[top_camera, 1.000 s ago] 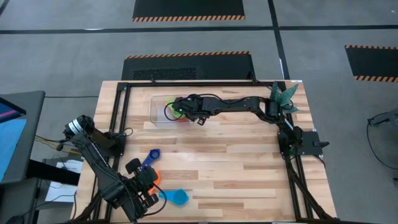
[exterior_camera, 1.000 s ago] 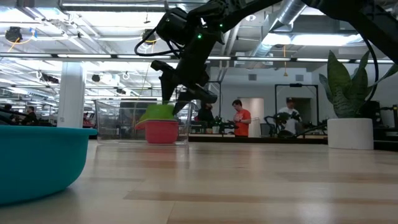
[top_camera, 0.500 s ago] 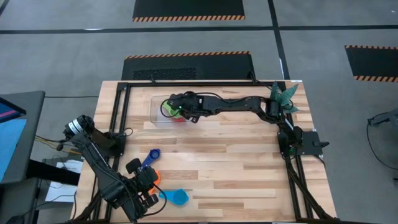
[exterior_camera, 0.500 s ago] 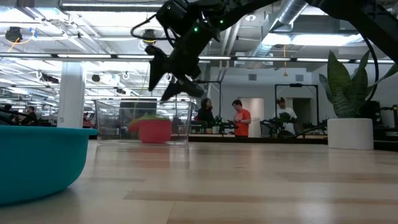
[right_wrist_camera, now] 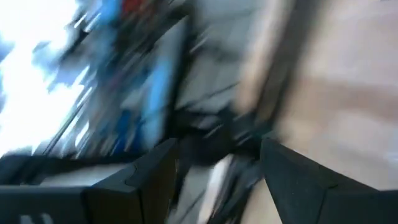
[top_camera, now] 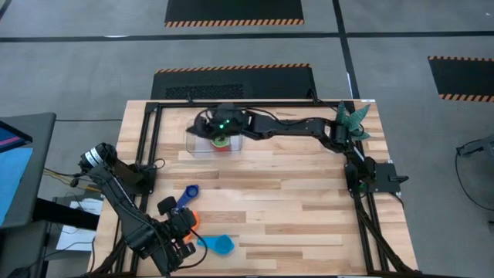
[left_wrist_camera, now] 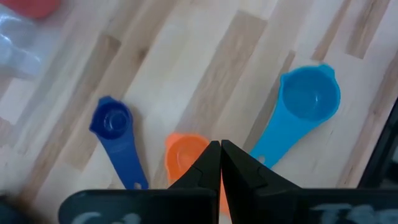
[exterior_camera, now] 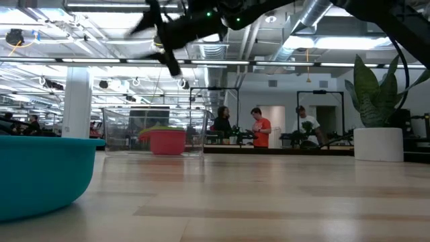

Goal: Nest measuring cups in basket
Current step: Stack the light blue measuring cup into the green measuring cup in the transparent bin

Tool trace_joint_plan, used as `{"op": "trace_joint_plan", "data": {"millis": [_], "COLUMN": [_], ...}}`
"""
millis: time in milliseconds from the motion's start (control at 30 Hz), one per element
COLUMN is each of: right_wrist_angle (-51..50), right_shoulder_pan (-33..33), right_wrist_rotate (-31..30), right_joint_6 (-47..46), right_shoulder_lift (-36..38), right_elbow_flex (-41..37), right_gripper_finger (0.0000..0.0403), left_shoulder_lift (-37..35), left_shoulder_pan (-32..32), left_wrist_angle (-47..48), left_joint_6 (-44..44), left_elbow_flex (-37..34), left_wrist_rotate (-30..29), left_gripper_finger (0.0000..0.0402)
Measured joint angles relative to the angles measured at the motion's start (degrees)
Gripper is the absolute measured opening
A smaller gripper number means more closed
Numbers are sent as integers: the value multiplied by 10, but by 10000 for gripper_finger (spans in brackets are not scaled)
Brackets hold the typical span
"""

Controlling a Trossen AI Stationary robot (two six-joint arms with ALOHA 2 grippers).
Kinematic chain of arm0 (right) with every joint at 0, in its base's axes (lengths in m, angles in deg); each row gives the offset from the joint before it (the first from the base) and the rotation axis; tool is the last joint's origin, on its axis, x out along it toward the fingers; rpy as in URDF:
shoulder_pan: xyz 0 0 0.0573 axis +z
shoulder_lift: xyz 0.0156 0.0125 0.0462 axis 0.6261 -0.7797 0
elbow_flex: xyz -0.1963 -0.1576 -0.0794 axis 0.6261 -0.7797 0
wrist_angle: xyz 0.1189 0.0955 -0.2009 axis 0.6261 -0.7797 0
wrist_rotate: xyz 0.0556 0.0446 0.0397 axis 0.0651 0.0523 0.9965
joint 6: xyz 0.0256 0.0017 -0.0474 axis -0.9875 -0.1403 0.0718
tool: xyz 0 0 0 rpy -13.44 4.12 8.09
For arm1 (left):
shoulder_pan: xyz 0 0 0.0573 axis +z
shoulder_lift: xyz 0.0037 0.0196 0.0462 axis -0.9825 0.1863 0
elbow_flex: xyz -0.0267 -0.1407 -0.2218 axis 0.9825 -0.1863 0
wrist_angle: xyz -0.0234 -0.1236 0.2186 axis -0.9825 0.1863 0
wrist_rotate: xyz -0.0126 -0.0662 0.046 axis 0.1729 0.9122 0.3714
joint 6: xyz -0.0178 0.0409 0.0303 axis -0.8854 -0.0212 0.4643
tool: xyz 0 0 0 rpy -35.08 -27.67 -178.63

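The clear basket [top_camera: 202, 140] stands at the table's far side. In it sits a red measuring cup [exterior_camera: 165, 142] with a green cup [exterior_camera: 158, 126] nested in it. My right gripper [exterior_camera: 156, 42] hangs open above the basket, nearly level, with nothing between its fingers [right_wrist_camera: 152, 171]. At the near left, my left gripper [left_wrist_camera: 221, 157] is shut above the orange cup [left_wrist_camera: 181, 154]. Beside that cup, the dark blue cup [left_wrist_camera: 115, 132] and the light blue cup [left_wrist_camera: 303, 102] lie on the table, bowls up.
A white plant pot [exterior_camera: 378, 144] with a green plant [top_camera: 351, 120] stands at the far right corner. The light blue cup [exterior_camera: 40, 175] fills the low view's near left. Bare wood lies between the basket and the loose cups [top_camera: 193, 220]. People stand in the room behind.
My right gripper has let go of the green cup, risen clear of the basket and tipped from pointing down to nearly level, swinging toward the table's left. The green cup, held tilted above the red cup before, now rests nested inside it.
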Motion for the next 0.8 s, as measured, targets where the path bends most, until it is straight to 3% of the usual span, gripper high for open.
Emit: {"op": "trace_joint_plan", "data": {"millis": [100,267,433,633,800], "right_wrist_angle": [38,6,-206,-632,-929], "right_shoulder_pan": [7,36,87,142,208], "right_wrist_rotate": [116,280,410,403,279], "right_joint_6": [19,48,167,369,597], "right_shoulder_lift": [0,0,0,0,0], "right_elbow_flex": [1,1,1,0,0], "right_gripper_finger": [255,255,255,255,255], "left_shoulder_lift": [0,0,0,0,0], "left_shoulder_pan": [0,-1,-1,-1,0], "left_wrist_angle": [0,0,0,0,0], "left_joint_6": [8,26,29,47,43], "left_elbow_flex": [0,0,0,0,0], "left_wrist_rotate": [33,92,136,162,148], "left_gripper_finger": [0,0,0,0,0]}}
